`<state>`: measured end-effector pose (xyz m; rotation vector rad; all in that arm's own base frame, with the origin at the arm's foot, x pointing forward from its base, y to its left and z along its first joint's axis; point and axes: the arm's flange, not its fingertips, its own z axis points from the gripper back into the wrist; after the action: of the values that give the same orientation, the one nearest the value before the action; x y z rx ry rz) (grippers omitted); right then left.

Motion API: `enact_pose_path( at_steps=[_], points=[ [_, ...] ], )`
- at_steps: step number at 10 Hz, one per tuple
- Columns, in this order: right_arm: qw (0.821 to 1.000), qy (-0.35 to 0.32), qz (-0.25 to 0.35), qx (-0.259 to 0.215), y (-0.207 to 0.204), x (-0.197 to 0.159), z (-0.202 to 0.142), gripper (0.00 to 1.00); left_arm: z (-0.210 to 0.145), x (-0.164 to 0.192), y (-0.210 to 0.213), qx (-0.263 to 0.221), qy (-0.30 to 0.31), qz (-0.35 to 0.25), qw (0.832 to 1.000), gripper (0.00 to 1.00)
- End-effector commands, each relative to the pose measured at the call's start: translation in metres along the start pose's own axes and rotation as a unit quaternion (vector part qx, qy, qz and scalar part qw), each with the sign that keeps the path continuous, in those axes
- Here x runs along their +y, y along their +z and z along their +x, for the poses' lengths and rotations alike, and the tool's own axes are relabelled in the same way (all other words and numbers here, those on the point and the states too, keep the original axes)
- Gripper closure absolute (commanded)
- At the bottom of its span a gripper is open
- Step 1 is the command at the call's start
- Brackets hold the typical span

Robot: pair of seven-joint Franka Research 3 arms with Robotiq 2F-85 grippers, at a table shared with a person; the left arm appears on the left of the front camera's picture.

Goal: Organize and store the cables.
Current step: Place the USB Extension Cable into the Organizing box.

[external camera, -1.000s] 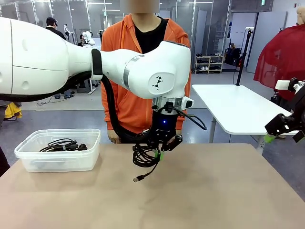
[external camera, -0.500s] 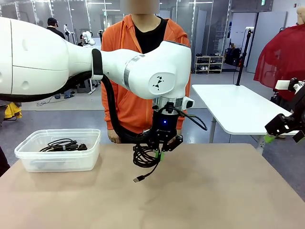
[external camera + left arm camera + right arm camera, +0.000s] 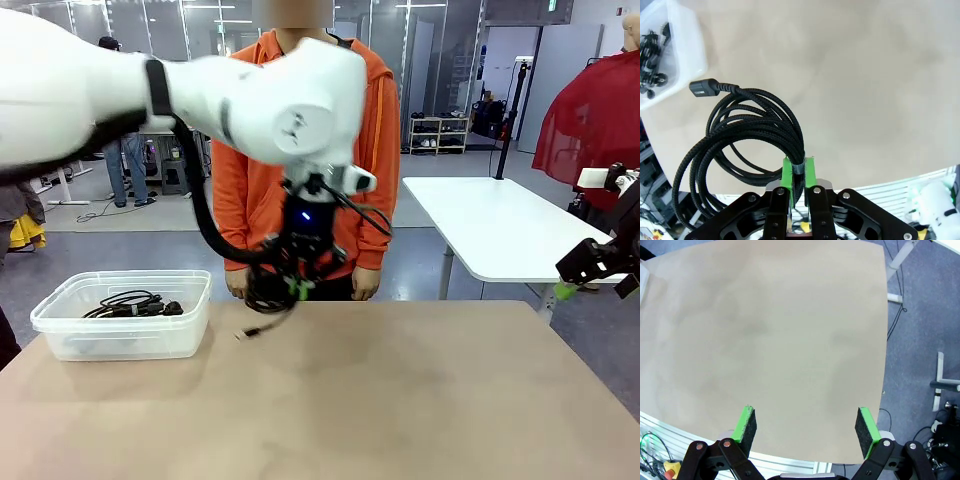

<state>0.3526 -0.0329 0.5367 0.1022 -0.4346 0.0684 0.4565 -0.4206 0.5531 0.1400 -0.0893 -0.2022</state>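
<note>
1. Two cable groups are in front of me: some cables (image 3: pixel 132 303) lie inside the bin (image 3: pixel 60 335), and one coil (image 3: pixel 268 295) hangs from my left gripper (image 3: pixel 298 288).
2. At the far left of the table (image 3: pixel 400 400) stands the bin, a clear plastic box. The black cables in it lie in a loose heap on its bottom.
3. Just right of the bin, my left gripper hangs above the table, near the far edge. It is clenched on the coil: in the left wrist view the green pads (image 3: pixel 788 171) press a few strands of the coil (image 3: pixel 747 130) between them.
4. The coil hangs free in the air and touches neither the table nor the bin. One plug (image 3: pixel 253 333) hangs below it, a little above the table top. In the left wrist view the same plug end (image 3: pixel 702 88) points toward the bin (image 3: pixel 685 55).
5. Behind my left gripper, at the far side of the table, a person in an orange jacket (image 3: pixel 240 200) stands with arms down.
6. At the far right, my right gripper (image 3: pixel 595 272) stays off the table edge, well apart from the cables. Its jaws are spread wide and hold nothing; in the right wrist view the two pads (image 3: pixel 746 421) stand apart over bare table (image 3: pixel 765 330).
</note>
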Motion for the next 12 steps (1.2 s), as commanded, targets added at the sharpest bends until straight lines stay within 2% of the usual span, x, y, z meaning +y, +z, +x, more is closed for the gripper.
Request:
enact_pose_path(
  at_steps=[1,3,4,6,9,10,12],
  points=[
    [1.0,0.002,0.0,0.004,0.0,0.001,0.001,0.0,-0.019,0.064,0.008,-0.011,-0.015,-0.004,1.0,0.89],
    [1.0,0.002,0.0,0.004,0.0,0.001,0.001,0.0,-0.018,0.139,0.015,-0.042,0.036,0.001,0.998,0.89],
    [1.0,0.002,0.0,0.004,0.0,0.001,0.001,0.0,-0.022,0.171,0.018,-0.05,0.037,-0.015,0.998,0.89],
    [1.0,0.002,0.0,0.004,0.0,0.001,0.001,0.0,-0.033,0.224,0.021,-0.062,0.047,-0.008,0.997,0.89],
    [1.0,0.002,0.0,0.004,0.0,0.001,0.001,0.0,-0.036,0.26,0.017,-0.085,0.067,-0.036,0.993,0.89],
    [1.0,0.002,0.0,0.004,0.0,0.001,0.001,0.0,-0.028,0.266,0.011,-0.083,0.081,-0.019,0.993,0.89],
    [1.0,0.002,0.0,0.004,0.0,0.001,0.001,0.0,0.0,0.284,-0.008,-0.08,0.121,-0.024,0.989,0.89]
  ],
)
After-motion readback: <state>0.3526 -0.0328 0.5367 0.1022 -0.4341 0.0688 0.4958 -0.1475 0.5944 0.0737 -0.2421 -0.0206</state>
